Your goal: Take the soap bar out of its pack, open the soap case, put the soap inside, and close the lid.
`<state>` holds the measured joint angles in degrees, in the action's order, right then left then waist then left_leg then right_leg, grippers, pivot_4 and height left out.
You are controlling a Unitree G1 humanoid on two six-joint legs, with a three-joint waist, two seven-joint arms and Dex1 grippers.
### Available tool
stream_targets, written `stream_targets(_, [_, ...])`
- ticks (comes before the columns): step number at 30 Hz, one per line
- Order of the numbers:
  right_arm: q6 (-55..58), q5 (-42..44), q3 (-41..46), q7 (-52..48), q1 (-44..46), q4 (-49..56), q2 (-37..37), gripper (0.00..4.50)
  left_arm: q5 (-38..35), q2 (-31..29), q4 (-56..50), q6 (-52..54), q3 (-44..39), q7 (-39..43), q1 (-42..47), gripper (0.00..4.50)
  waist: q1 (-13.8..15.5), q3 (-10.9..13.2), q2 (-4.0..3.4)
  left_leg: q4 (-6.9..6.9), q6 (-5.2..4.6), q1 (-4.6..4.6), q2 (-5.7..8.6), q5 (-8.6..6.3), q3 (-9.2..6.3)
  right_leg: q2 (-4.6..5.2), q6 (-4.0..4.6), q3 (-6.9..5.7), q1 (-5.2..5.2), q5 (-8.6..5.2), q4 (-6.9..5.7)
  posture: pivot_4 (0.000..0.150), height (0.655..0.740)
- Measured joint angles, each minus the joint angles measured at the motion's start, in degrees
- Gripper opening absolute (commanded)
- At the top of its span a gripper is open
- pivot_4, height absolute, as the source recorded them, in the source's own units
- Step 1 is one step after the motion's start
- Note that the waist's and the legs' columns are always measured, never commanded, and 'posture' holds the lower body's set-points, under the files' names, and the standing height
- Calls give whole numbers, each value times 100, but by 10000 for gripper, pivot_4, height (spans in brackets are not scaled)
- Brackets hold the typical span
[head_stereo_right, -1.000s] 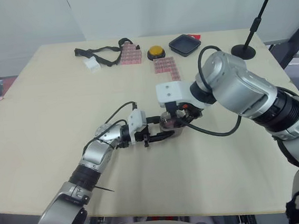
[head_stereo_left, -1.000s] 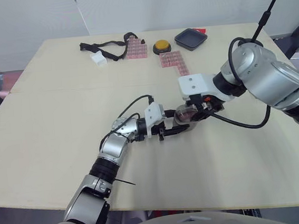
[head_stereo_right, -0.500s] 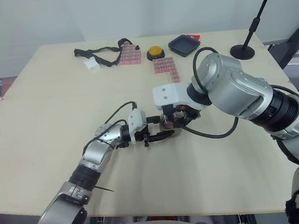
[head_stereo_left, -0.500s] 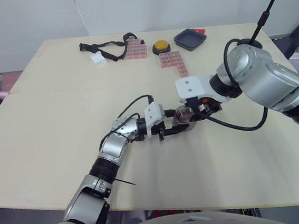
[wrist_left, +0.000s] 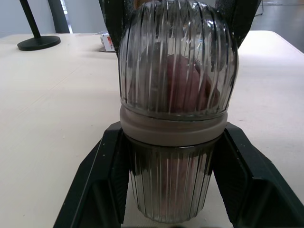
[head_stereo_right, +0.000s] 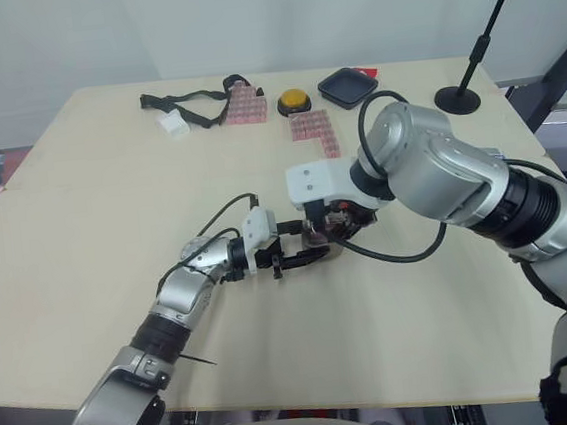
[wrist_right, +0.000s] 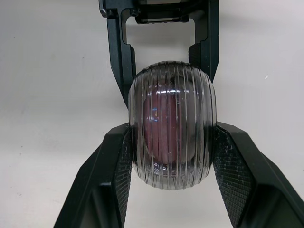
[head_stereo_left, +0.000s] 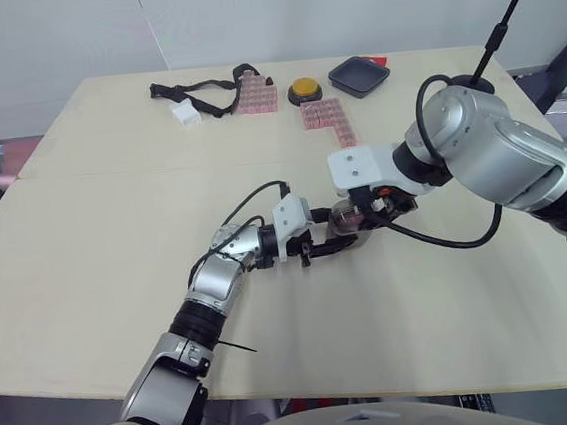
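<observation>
Beige table (head_stereo_left: 95, 241) centre: left gripper (head_stereo_left: 337, 243) and right gripper (head_stereo_left: 362, 213) each clamp the ribbed soap case (wrist_right: 172, 124), largely hidden in head views; wrist views reveal pink soap (wrist_left: 183, 85) inside.

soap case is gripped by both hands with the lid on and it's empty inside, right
Not empty: the left wrist view shows a pink soap through the ribbed soap case. The rest stands: the lid is on, and the left hand and right hand both grip it.
</observation>
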<state>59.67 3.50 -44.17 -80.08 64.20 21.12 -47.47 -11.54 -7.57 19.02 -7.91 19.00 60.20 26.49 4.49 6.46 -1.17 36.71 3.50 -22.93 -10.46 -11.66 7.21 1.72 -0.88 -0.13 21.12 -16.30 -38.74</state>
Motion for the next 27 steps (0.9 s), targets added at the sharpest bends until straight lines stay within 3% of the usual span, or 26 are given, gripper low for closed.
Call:
stream_targets(1, [-11, 0, 1, -1, 0, -14, 7, 19507, 0, -2, 1, 0, -1, 0, -2, 20771, -2, 0, 0, -2, 0, 4, 0, 0, 0, 0, 0, 0, -4, 0, 2, 1500, 7400])
stream_targets(3, [-35, 2, 2, -2, 0, -30, 18, 29621, -1, -6, 1, 0, -4, 0, -6, 20771, -4, 0, 0, -5, 1, 10, 0, 0, 0, 0, 0, 1, -8, 0, 5, 1500, 7400])
stream_targets(12, [-117, -11, -134, 110, -106, -257, 121, 29621, -5, 21, -16, -46, 10, 33, -3, 20771, 24, 3, -1, -5, 1, -41, 1, 0, -2, -2, -1, -2, 29, 0, -10, 1500, 7400])
stream_targets(27, [-358, 13, -40, 8, -183, -244, -228, 29621, -2, 15, -22, -49, 10, 22, -2, 20771, 26, 5, 1, -5, 1, -44, 1, 0, -2, -2, -1, -2, 34, 0, -12, 1500, 7400])
